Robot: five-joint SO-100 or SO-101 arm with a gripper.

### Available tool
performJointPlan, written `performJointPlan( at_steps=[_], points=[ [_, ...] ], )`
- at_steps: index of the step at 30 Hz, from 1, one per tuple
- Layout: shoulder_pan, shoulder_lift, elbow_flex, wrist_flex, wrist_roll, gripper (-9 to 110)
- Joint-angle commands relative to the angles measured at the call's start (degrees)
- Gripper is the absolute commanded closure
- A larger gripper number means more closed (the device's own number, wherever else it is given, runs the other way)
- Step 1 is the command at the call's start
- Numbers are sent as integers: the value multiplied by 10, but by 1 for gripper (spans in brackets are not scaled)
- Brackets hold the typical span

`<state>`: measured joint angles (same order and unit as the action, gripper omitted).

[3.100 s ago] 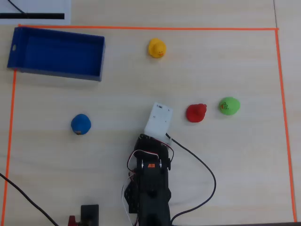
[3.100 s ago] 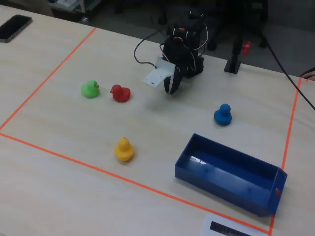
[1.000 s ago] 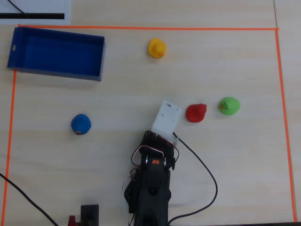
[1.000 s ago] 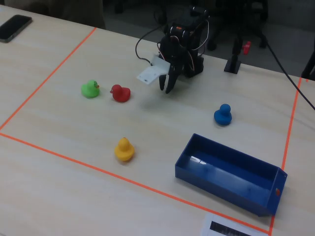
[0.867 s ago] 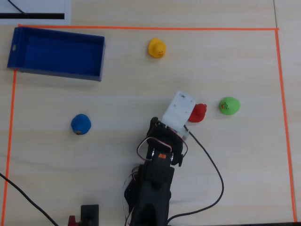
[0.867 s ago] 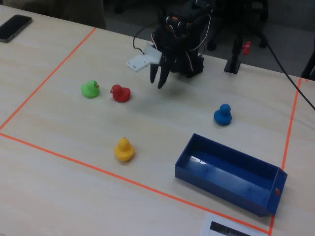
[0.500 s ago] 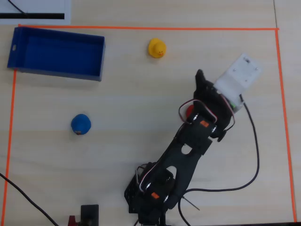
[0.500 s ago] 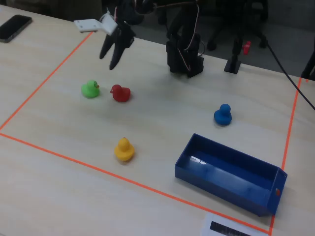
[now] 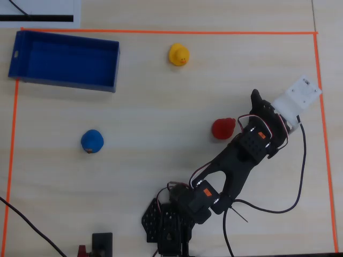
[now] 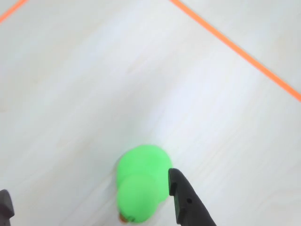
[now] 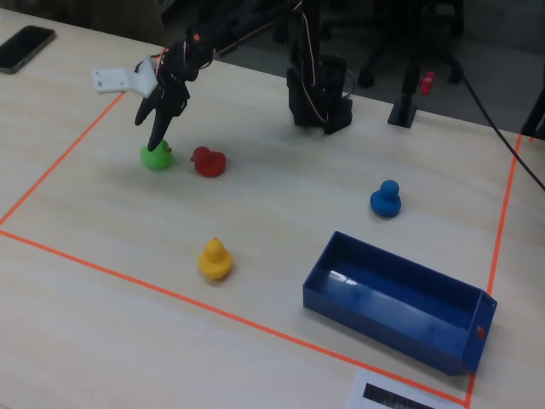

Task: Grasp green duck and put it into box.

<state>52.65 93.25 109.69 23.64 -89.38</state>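
The green duck (image 10: 141, 182) sits on the table at the bottom of the wrist view, just beyond the fingertips. My gripper (image 10: 89, 205) is open wide above it; the left finger only shows at the bottom left corner. In the fixed view the gripper (image 11: 158, 138) points down just above the green duck (image 11: 156, 157) at the far left. In the overhead view the gripper (image 9: 262, 104) covers the duck. The dark-blue box (image 9: 64, 84) lies empty at the top left of the overhead view, and at the front right of the fixed view (image 11: 375, 328).
A red duck (image 9: 223, 128) sits close beside the gripper, also in the fixed view (image 11: 208, 161). A yellow duck (image 9: 179, 54) and a blue duck (image 9: 92, 141) stand apart on the table. Orange tape (image 9: 161, 32) borders the workspace. A phone (image 11: 25, 47) lies outside it.
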Motion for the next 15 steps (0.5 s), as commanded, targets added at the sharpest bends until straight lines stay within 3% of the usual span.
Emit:
performJointPlan(
  at_steps=[1, 15],
  points=[
    [11, 1, -5, -3, -22, 57],
    [11, -83, -79, 77, -49, 56]
  ],
)
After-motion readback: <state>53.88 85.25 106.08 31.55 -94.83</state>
